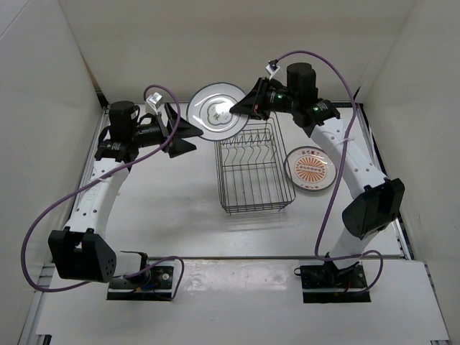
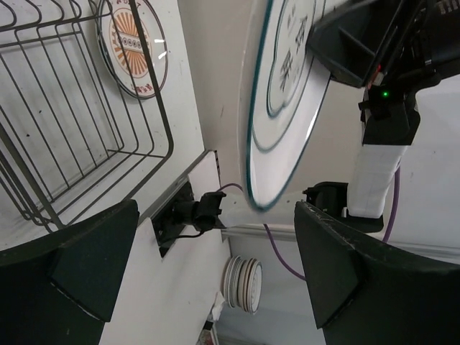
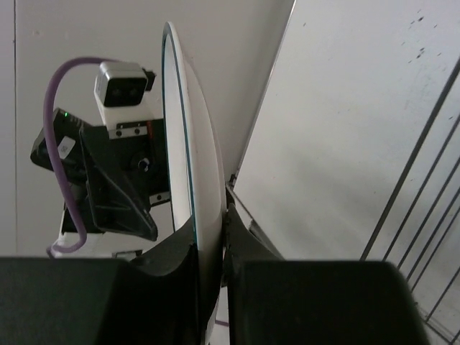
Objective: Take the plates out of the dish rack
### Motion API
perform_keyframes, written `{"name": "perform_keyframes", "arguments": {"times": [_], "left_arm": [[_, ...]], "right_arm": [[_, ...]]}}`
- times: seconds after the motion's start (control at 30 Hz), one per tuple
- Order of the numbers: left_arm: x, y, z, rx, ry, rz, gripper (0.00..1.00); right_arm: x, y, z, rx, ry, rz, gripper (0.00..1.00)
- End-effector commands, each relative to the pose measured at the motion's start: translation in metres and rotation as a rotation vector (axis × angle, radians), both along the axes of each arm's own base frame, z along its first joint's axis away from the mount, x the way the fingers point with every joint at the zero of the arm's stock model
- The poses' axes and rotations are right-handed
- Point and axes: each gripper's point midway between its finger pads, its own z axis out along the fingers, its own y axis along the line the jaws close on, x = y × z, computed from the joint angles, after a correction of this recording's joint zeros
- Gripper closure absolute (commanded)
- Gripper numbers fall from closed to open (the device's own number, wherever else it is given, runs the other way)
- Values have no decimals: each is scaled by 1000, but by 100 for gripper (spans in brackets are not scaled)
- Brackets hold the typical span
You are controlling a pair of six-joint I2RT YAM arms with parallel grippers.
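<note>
- Top external: right gripper [image 1: 235, 108] pinches the grey-motif plate [image 1: 210, 109] by its rim, beyond the far end of the wire dish rack [image 1: 255, 172]. The orange plate [image 1: 310, 167] lies flat on the desk [image 1: 180, 194], right of the rack.
- Left wrist: left gripper [image 2: 215, 244] spread, holding nothing. The held plate is glossy, teal-rimmed and tilted.
- Right wrist: held plate edge-on, upright.

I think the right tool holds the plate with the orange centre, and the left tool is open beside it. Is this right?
No. The right tool holds the plate with the grey centre motif; the orange-centred plate lies on the table beside the dish rack, in the top external view. The left tool is open beside the held plate.
</note>
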Motion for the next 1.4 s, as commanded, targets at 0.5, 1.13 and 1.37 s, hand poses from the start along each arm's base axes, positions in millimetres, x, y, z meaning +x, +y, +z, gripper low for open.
{"name": "perform_keyframes", "arguments": {"times": [0.5, 1.13, 1.37], "left_arm": [[37, 17, -24, 201, 32, 119, 100], [85, 117, -201, 488, 490, 296, 100], [80, 98, -260, 600, 637, 254, 100]], "right_arm": [[-48, 5, -2, 28, 117, 220, 34], [-6, -195, -105, -715, 235, -207, 11], [-3, -214, -118, -577, 401, -236, 18]]}}
